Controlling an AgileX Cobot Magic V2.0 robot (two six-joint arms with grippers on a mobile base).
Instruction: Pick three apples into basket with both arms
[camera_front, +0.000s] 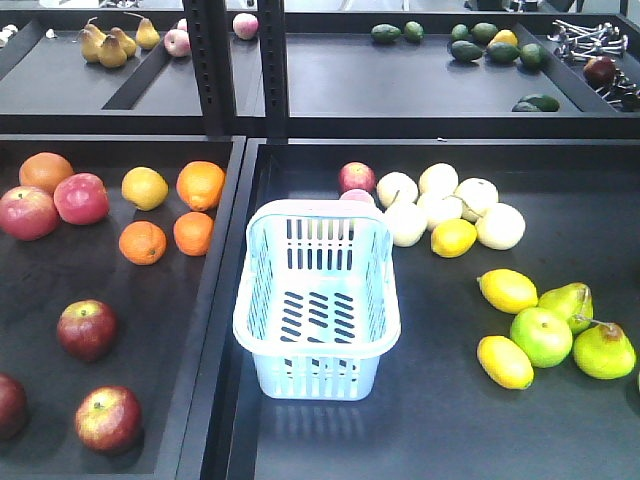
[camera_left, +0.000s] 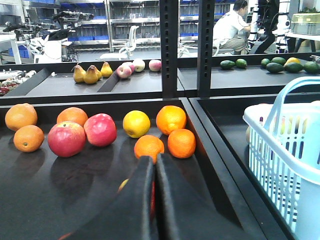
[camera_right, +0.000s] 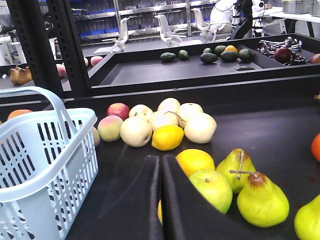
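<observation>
Left gripper (camera_left: 154, 162) is clenched, its two black fingers pressed together with nothing held between them. Just behind the fingers a sliver of red and yellow skin (camera_left: 123, 184) shows; which fruit it is cannot be told. Straight beyond the tips sit two oranges (camera_left: 148, 147), touching each other, with a larger orange (camera_left: 171, 119) and a yellow citrus (camera_left: 136, 123) behind them. Further to the left of this gripper lie two pink-red apples (camera_left: 66, 138), side by side. To its right, past the raised black divider (camera_left: 210, 150), stands the light-blue basket (camera_left: 280, 150), one hoop handle up.

Right gripper (camera_right: 160, 160) is likewise clenched on nothing. Just past its tips lie a lemon (camera_right: 195, 161) and a green apple (camera_right: 212, 189), with two green pears (camera_right: 262, 200) to the right of those. Further ahead is a cluster of pale fruits (camera_right: 200, 127). The basket stands to this gripper's left.

From the front, the basket holds no fruit and stands at the left end of the right tray (camera_front: 560, 430). The three dark-red apples lie in the left tray (camera_front: 40, 290), on the left gripper's side of the basket: one (camera_front: 87, 329) nearest the oranges, one (camera_front: 108, 418) nearer the front, one (camera_front: 10, 405) cut by the frame edge. All three are well apart from the basket.
</observation>
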